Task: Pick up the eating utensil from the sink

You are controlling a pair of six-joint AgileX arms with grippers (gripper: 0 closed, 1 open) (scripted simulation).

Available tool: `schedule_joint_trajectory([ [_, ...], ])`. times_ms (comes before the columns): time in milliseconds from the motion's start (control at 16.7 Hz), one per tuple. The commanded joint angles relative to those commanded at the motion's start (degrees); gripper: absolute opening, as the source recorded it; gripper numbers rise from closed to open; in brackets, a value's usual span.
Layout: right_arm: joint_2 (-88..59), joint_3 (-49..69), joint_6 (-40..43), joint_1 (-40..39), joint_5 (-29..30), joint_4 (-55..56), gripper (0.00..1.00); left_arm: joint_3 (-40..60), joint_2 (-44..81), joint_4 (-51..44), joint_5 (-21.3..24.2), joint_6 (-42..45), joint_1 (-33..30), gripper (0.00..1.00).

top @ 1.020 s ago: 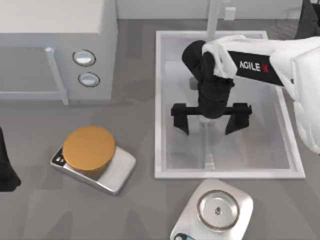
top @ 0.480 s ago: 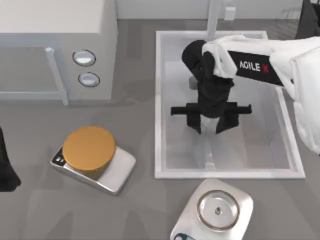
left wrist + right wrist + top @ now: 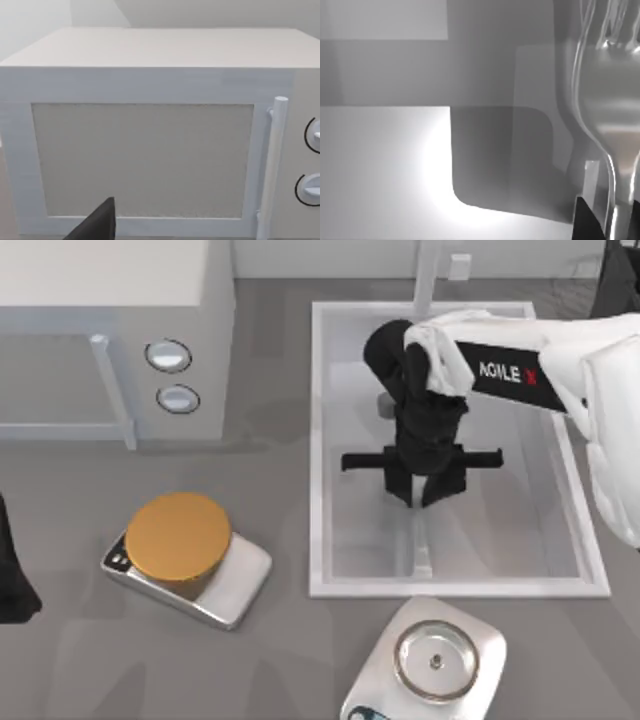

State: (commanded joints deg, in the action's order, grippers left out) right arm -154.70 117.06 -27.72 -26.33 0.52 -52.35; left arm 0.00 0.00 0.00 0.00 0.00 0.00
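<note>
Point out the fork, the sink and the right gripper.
fork (image 3: 612,115): right wrist view, on its neck below the tines.
sink (image 3: 318,450): top view, on its left rim.
right gripper (image 3: 424,495): top view, between its fingertips.

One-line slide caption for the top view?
Right pincer shut on the fork in the white sink.

One marking can be read: "AGILE X", white letters with a red X on a black band (image 3: 508,372) along the right arm (image 3: 560,360), reaching over the sink (image 3: 318,440) near the tabletop's far right corner.
</note>
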Motion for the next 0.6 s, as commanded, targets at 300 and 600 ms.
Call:
schedule_joint_trajectory([
  [300,2.88,2.61,0.68,0.18,1.05,-3.11,0.0,0.0,0.0,0.0,0.0,0.0,0.0,1.0],
  [600,5.4,13.89,0.7,0.18,1.01,-18.11,0.0,0.0,0.0,0.0,0.0,0.0,0.0,1.0],
])
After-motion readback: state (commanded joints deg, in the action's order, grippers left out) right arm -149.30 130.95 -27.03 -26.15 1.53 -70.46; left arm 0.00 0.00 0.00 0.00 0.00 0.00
